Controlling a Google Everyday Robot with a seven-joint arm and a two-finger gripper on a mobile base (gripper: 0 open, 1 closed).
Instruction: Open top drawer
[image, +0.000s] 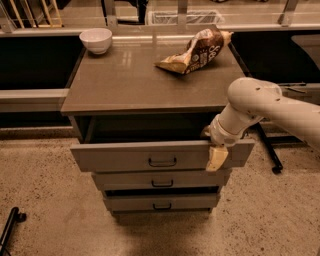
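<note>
The top drawer (125, 157) of the grey-brown cabinet is pulled partly out, with a dark gap showing behind its flat front and a small dark handle (162, 162) at its centre. My gripper (214, 151) sits on the right part of the drawer front's top edge. One cream finger (217, 158) hangs down over the outside of the front, and the other is behind the front, so the gripper clamps the edge. The white arm (260, 105) reaches in from the right. The drawer's inside is dark and mostly hidden.
Two lower drawers (162, 183) sit below, the bottom one (161, 203) slightly out. On the cabinet top (130, 80) are a white bowl (96, 39) at the back left and a crumpled snack bag (196, 50) at the back right. A black stand leg (267, 150) stands on the floor at the right.
</note>
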